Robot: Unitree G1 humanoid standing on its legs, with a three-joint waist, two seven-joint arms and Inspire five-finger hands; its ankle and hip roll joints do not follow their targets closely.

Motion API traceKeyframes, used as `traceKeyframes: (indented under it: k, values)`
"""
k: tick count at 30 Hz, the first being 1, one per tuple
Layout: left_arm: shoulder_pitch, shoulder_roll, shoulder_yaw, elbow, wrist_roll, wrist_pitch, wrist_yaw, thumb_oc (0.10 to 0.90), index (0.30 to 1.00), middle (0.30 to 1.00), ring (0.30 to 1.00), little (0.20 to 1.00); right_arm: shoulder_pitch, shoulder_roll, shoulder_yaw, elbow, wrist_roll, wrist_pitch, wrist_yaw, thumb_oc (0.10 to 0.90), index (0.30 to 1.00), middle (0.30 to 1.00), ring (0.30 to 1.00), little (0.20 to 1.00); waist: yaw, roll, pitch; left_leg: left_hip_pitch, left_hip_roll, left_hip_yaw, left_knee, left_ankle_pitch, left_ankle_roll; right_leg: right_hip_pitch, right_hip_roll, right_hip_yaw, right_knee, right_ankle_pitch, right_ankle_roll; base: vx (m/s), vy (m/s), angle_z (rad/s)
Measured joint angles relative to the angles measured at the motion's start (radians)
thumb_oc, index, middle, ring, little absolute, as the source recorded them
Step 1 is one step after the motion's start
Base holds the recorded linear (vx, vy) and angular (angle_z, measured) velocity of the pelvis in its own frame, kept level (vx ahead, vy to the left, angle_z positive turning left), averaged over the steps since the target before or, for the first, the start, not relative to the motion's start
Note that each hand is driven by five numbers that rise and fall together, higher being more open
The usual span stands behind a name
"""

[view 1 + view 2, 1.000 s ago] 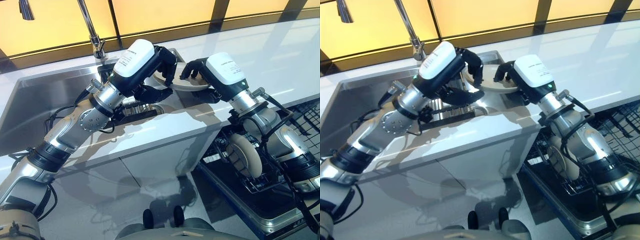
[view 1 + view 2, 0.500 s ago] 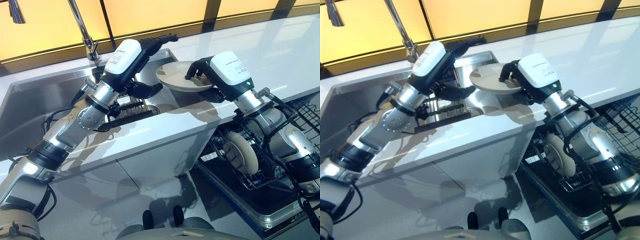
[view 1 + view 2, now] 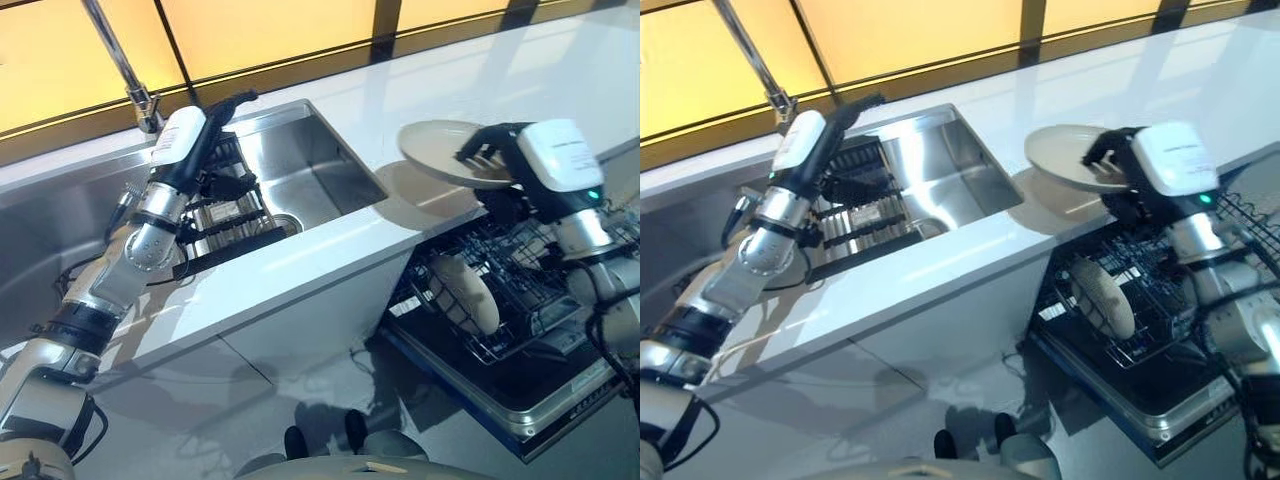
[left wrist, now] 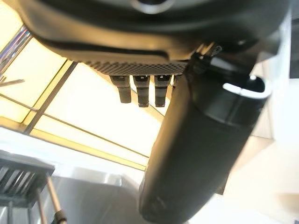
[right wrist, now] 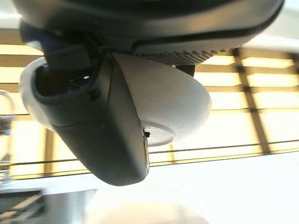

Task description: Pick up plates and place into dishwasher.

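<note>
My right hand (image 3: 497,166) is shut on a beige plate (image 3: 440,148), which it holds nearly level above the white counter just right of the sink. In the right wrist view the thumb (image 5: 93,121) lies across the plate's underside (image 5: 187,107). Below it the open dishwasher's lower rack (image 3: 520,300) is pulled out, with another beige plate (image 3: 465,292) standing on edge in it. My left hand (image 3: 215,115) hovers over the steel sink (image 3: 320,170), open, fingers (image 4: 140,91) straight and holding nothing.
A dark slatted rack (image 3: 225,215) sits in the sink under the left hand. The faucet (image 3: 120,65) rises behind the sink. The white counter (image 3: 300,255) runs in front of the sink, and the dishwasher door (image 3: 520,420) juts out low on the right.
My left hand let go of the plate and stayed over the sink. My right hand carried the plate right, from the sink to above the counter just right of it. The camera shifted too.
</note>
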Motion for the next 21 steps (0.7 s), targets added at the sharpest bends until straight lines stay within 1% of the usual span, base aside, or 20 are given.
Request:
traceKeyframes:
  k: [4,6,8,10,11,14,17,19,20,21]
  values:
    - [0.024,-0.012,0.001,0.002,0.000,0.002,0.008,0.800,0.900,0.900,0.900,0.900,0.101,0.000,-0.072,0.015,0.037,-0.003,-0.018,0.100,0.300,0.300,0.300,0.200,-0.020,0.003,-0.007,0.007,0.001,0.019,0.000,-0.008,0.000,0.000,0.002,0.019,0.000,-0.001,0.002,0.02,0.008,-0.16]
    - [0.042,-0.016,0.007,0.002,0.000,0.003,0.009,0.800,0.900,0.900,0.900,0.900,0.144,0.001,-0.086,0.033,0.059,0.000,-0.021,0.100,0.300,0.300,0.300,0.200,-0.041,0.002,-0.016,0.009,0.002,0.030,0.000,-0.013,0.000,-0.001,0.003,0.030,0.000,-0.001,0.002,0.02,0.005,-0.15]
    - [0.044,-0.028,0.009,0.005,0.000,0.003,0.009,0.800,0.900,0.900,0.900,0.900,0.183,0.004,-0.095,0.040,0.078,0.000,-0.021,0.100,0.300,0.300,0.300,0.200,-0.050,0.002,-0.020,0.014,0.004,0.041,-0.001,-0.018,-0.001,0.000,0.005,0.042,0.000,-0.002,0.002,0.01,-0.003,-0.17]
    - [0.045,-0.044,0.009,0.007,0.000,0.002,0.012,0.800,0.900,0.900,0.900,0.900,0.215,0.020,-0.108,0.045,0.099,-0.002,-0.015,0.100,0.300,0.300,0.300,0.200,-0.064,0.002,-0.027,0.017,0.005,0.048,-0.001,-0.020,-0.002,0.000,0.007,0.047,0.000,-0.002,0.004,0.01,-0.010,-0.13]
    - [0.048,-0.051,0.010,0.007,0.000,0.002,0.018,0.800,0.900,0.900,0.900,0.900,0.231,0.044,-0.118,0.054,0.128,-0.001,-0.011,0.100,0.300,0.300,0.300,0.200,-0.070,0.002,-0.034,0.017,0.007,0.052,-0.001,-0.022,-0.004,-0.001,0.008,0.050,0.000,-0.005,0.007,0.00,-0.010,-0.12]
    - [0.052,-0.055,0.010,0.007,0.001,0.002,0.024,0.800,0.900,0.900,0.900,0.900,0.256,0.063,-0.118,0.091,0.185,0.006,0.021,0.100,0.300,0.300,0.300,0.200,-0.079,0.003,-0.047,0.019,0.011,0.063,-0.001,-0.025,-0.007,-0.003,0.014,0.061,0.000,-0.005,0.008,0.00,-0.014,-0.11]
    - [0.053,-0.056,0.010,0.007,0.001,0.002,0.030,0.800,0.900,0.900,0.900,0.900,0.259,0.073,-0.118,0.131,0.239,0.032,0.083,0.100,0.300,0.300,0.300,0.200,-0.092,0.005,-0.049,0.019,0.015,0.064,-0.001,-0.026,-0.010,-0.004,0.017,0.062,0.000,-0.005,0.008,0.00,-0.018,-0.01]
    - [0.053,-0.060,0.010,0.007,0.001,0.002,0.030,0.800,0.900,0.900,0.900,0.900,0.261,0.077,-0.118,0.155,0.296,0.074,0.141,0.100,0.300,0.300,0.300,0.200,-0.095,0.006,-0.050,0.018,0.015,0.064,-0.001,-0.026,-0.010,-0.005,0.017,0.062,0.000,-0.005,0.008,-0.01,-0.032,-0.01]
    - [0.053,-0.060,0.010,0.007,0.001,0.002,0.030,0.800,0.900,0.900,0.900,0.900,0.262,0.080,-0.118,0.158,0.310,0.086,0.152,0.100,0.300,0.300,0.300,0.200,-0.095,0.006,-0.050,0.018,0.015,0.064,-0.001,-0.026,-0.010,-0.005,0.018,0.062,0.000,-0.005,0.008,-0.01,-0.034,0.00]
    - [0.053,-0.063,0.010,0.007,0.001,0.002,0.030,0.800,0.900,0.900,0.900,0.900,0.262,0.098,-0.118,0.175,0.366,0.117,0.188,0.100,0.300,0.300,0.300,0.200,-0.095,0.006,-0.050,0.018,0.016,0.064,-0.001,-0.026,-0.011,-0.005,0.018,0.062,0.000,-0.005,0.008,-0.01,-0.030,0.01]
